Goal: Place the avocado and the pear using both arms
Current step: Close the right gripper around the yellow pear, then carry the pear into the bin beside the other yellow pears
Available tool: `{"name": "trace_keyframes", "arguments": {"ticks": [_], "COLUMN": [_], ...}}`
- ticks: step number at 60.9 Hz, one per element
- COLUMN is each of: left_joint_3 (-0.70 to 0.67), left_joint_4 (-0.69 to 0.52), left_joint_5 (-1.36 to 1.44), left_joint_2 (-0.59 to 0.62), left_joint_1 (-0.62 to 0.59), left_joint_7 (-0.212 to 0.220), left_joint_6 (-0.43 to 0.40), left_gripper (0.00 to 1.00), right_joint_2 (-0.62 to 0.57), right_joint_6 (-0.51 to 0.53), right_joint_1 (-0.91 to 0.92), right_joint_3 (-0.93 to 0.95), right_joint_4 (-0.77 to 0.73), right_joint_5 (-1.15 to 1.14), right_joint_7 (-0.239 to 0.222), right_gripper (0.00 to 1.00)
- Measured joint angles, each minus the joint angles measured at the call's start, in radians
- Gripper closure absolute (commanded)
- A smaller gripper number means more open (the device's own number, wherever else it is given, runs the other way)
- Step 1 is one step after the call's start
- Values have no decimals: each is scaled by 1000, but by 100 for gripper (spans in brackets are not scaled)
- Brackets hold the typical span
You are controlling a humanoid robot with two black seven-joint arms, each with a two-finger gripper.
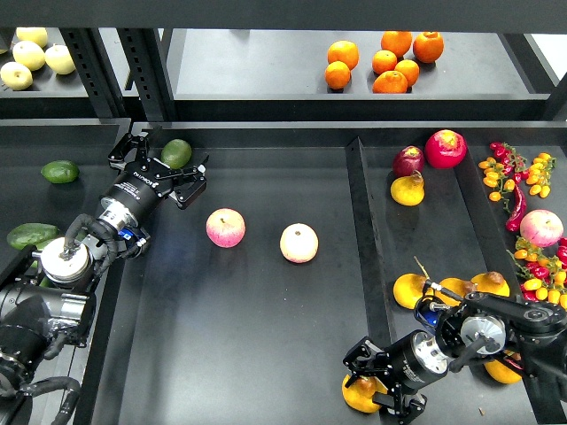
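Note:
My left gripper (162, 168) is open at the back left of the middle tray. A dark green avocado (176, 152) lies well below its fingertips. My right gripper (376, 386) is low at the front, by the divider. Its jaws are partly closed, and a yellow-orange pear (355, 397) sits against its tips, partly hidden by the fingers. I cannot tell whether the pear is gripped. More pears lie in the right tray: one at the back (407, 189) and several near my right arm (409, 289).
Two pink-and-cream apples (225, 227) (299, 243) lie mid-tray. Two more avocados (59, 171) (33, 235) lie in the left tray. A raised divider (359, 221) separates the middle and right trays. Oranges (388, 60) sit on the upper shelf. Red fruits (445, 148), chillies and small tomatoes (518, 190) lie at the right.

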Motion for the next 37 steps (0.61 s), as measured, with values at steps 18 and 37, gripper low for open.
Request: {"name": "trace_keyframes", "arguments": {"ticks": [18,37], "left_joint_3": [0,-1], "left_joint_4": [0,0], "left_joint_5": [0,0], "left_joint_2": [0,0], "left_joint_1": [1,1], "left_joint_7": [0,0], "left_joint_6": [0,0], "left_gripper": [1,1], "right_joint_2": [-13,-10], "right_joint_6": [-1,0], "right_joint_1": [-3,12], "right_joint_3": [15,86], "right_joint_4": [-8,-23], "right_joint_5": [25,70], "right_joint_7": [-1,-1], "right_gripper": [89,96]}}
